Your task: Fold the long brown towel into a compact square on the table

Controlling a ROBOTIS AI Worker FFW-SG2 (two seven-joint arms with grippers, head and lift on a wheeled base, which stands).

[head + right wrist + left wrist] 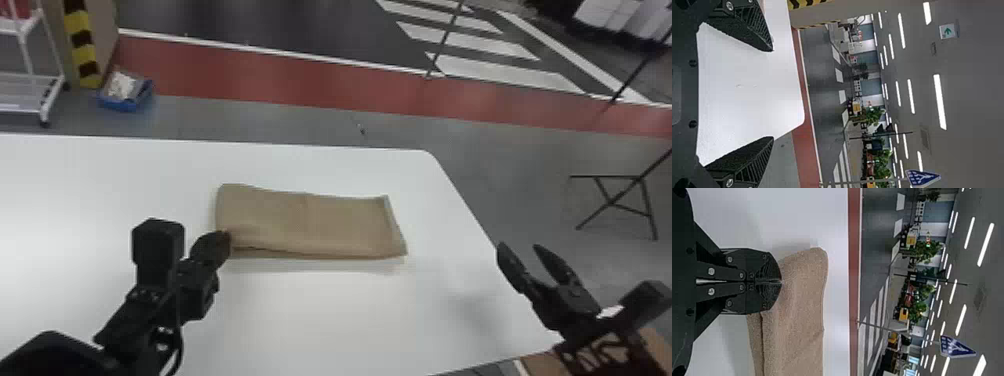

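The brown towel (310, 222) lies folded as a flat rectangle on the white table (320, 310), its long sides running left to right and layered edges along the near side. At its near left corner is my left gripper (227, 240). In the left wrist view that gripper (781, 281) has its fingers together at the end of the towel (799, 305); whether cloth is pinched between them I cannot tell. My right gripper (517, 247) stands open above the table's right edge, away from the towel; in the right wrist view the gripper (773, 94) has its fingers wide apart.
The table's far right corner (427, 152) is rounded, and its right edge slants toward my right arm. Past the table, a blue box (125, 95) and a white rack (30, 95) stand on the floor at the left, with thin black stand legs (620, 200) at the right.
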